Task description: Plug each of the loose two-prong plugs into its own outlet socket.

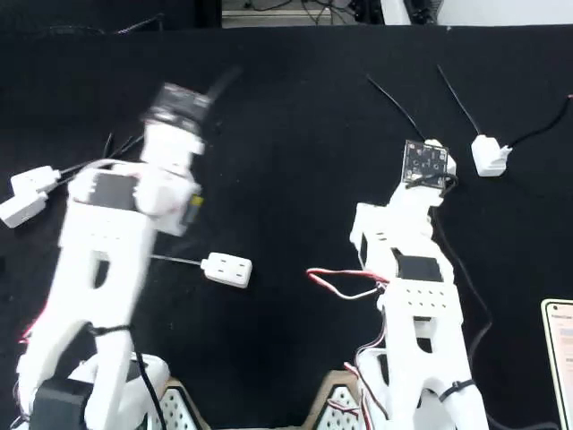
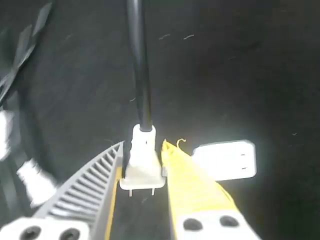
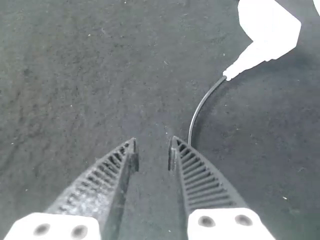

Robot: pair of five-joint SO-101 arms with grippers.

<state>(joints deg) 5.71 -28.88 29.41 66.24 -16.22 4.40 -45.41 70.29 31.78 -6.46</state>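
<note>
**High view, then each wrist — one plug pinched, one lying loose**

High view: the left gripper (image 1: 183, 100) hung raised above the black table (image 1: 295, 134). The white outlet socket (image 1: 226, 269) lay on the cloth well back from its jaws, nearer that arm's base. The right gripper (image 1: 425, 161) sat low, with a second plug (image 1: 490, 154) near its tips, off to one side.

Left wrist view: the jaws were pressed onto the sides of a white two-prong plug (image 2: 142, 167), with the gray finger (image 2: 95, 185) on one side and the yellow finger (image 2: 187, 185) on the other. Its prongs pointed back toward the wrist, and its black cord (image 2: 140, 65) ran straight out ahead of the tips. The outlet socket lay beyond the yellow finger, down on the table. The plug looked light, hard and smooth, so it would likely twist in a loose pinch, and the stiff cord would probably tug on it. Its flat body, clear of the prongs, seemed the right place to hold.

Right wrist view: the jaws stood slightly parted with nothing between them. The second plug lay ahead and to one side, its thin cable (image 3: 205, 105) curving back toward the tips.
</note>
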